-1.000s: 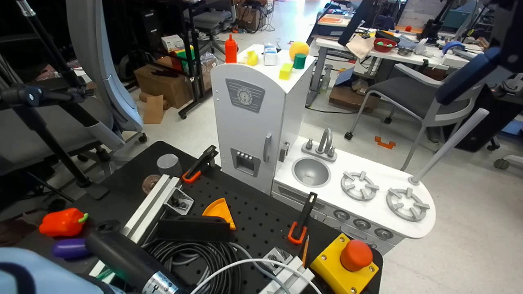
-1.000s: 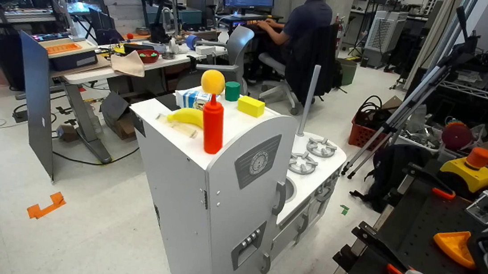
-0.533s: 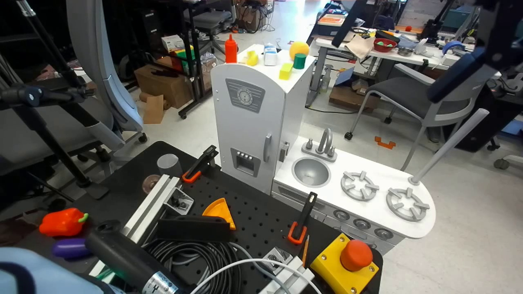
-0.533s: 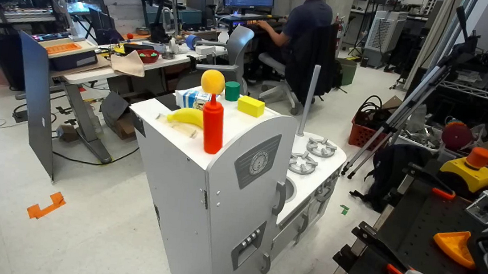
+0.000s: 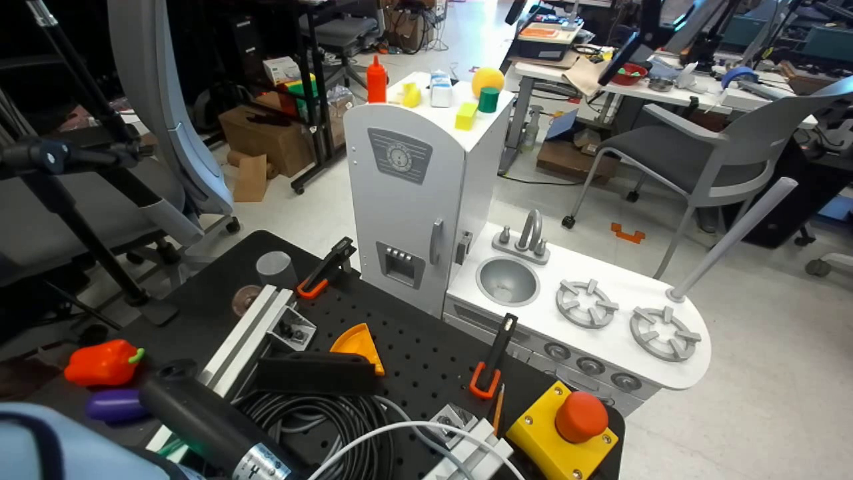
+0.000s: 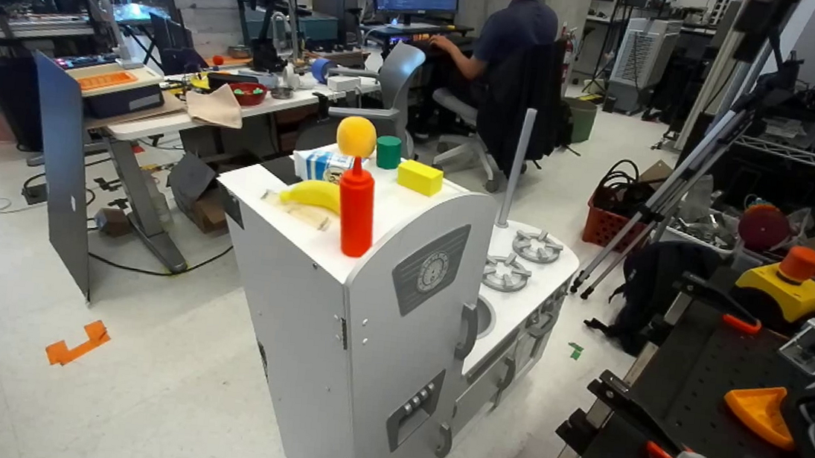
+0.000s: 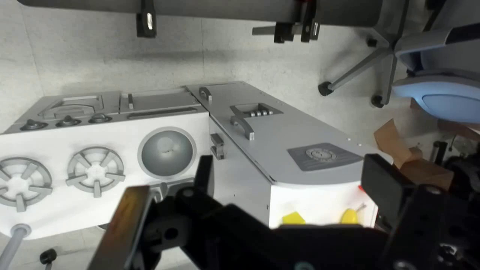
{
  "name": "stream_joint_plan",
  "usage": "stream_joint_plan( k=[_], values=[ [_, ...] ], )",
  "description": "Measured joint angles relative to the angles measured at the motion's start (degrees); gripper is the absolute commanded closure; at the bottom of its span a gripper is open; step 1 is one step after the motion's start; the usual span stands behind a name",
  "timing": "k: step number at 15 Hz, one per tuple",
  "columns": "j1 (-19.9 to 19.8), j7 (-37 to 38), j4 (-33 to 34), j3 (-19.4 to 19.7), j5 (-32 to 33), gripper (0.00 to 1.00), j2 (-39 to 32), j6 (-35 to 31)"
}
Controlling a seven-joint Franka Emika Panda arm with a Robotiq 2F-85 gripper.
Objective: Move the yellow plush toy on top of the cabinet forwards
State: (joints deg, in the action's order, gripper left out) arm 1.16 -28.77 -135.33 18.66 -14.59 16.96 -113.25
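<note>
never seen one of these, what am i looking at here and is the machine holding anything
The machine is a one-armed robot that a person steers. Two pictures come from cameras standing outside it; the third comes from a camera on its wrist, looking past its hand. The fingers are spread apart and hold nothing. In both exterior views stands a tall toy-kitchen cabinet. On its top are a red bottle, a banana, a blue and white carton, a yellow ball, a green cylinder and a yellow block. Beside it sits a lower counter with a sink and two burners.
</note>
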Motion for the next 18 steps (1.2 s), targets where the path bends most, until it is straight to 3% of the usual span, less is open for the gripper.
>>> stream_joint_plan(
  k=[4,11,18],
  values=[
    [0.7,2.23,10.44,-4.33,-7.87,0.0,-14.29,-3.86],
    [-0.59,9.54,32.92,-13.27,-14.39,0.0,-36.57,-9.81],
    [-3.49,21.11,55.3,-19.97,-14.73,0.0,-55.18,-11.51]
  ],
)
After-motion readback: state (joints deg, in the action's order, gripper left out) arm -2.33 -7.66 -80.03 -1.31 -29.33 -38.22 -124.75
